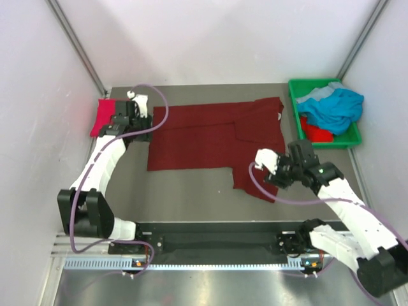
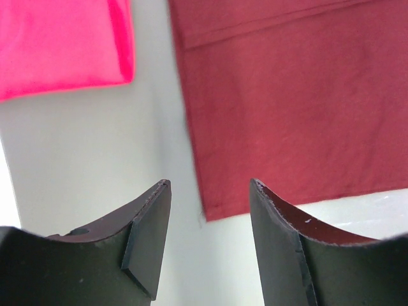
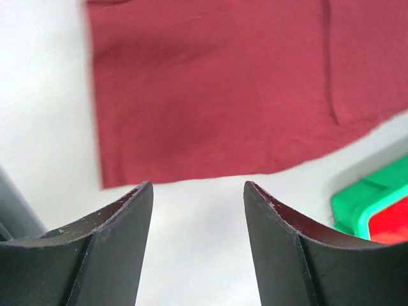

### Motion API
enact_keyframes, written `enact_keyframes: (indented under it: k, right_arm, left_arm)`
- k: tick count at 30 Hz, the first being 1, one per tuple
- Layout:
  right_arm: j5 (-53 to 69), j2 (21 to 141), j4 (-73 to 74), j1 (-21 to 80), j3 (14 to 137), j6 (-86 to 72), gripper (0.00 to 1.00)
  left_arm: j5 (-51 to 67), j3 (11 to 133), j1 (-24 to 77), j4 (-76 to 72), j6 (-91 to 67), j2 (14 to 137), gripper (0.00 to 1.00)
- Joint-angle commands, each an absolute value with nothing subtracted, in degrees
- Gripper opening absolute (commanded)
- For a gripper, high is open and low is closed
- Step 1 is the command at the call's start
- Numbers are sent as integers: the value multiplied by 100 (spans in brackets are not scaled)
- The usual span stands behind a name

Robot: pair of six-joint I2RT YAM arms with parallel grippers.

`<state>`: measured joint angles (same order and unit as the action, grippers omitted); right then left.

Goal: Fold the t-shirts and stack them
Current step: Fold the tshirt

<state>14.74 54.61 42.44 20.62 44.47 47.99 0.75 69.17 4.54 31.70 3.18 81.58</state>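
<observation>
Maroon t-shirt (image 1: 210, 143) lies partly folded beside the green bin (image 1: 294, 105). Left gripper (image 2: 210, 185), at the shirt edge far from the bin, and right gripper (image 3: 197, 186), at the bin-side edge, both gape empty. Fold step, likely; next you pinch an edge each.

- A partly folded t-shirt (image 1: 210, 140) lies across the middle of the table (image 1: 191, 194), its right part reaching nearer my bases.
- A folded t-shirt (image 1: 102, 118) sits at the far-left edge, apart from the partly folded one.
- My left gripper (image 1: 136, 120) hangs between the two, just beside the partly folded t-shirt's left edge.
- My right gripper (image 1: 273, 169) hovers at its near-right corner.
- A bin (image 1: 294, 95) stands far right, an upper t-shirt (image 1: 335, 108) heaped on a lower t-shirt (image 1: 317, 134) inside.
</observation>
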Motion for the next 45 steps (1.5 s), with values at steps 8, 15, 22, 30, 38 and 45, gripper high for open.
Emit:
enact_keyframes:
  k: [8,15,22,30,38,45]
  right_arm:
    - [1626,4807,4764,2698,3824,5220,59]
    - [1776,5212,4633,2821,3463,5150,57]
    - [1679,5598,4360,3032,3393,5133,58]
    - [1371,5801,4061,3225,3155,5256,58]
    - [1231,6117,3920,3322,3190,5300,57]
    - [941,6354,3806,3357,3261,5397,52]
  left_arm:
    - [53,6662,-308,3067,360,8041,57]
    - [583,6829,-395,3331,-598,8226,66]
    - [571,6785,-457,3393,-562,8209,66]
    - [738,6715,-536,3410,-580,8183,70]
    - [809,6706,-650,3454,-536,8156,75]
    - [826,6636,-721,3507,-510,7963,74]
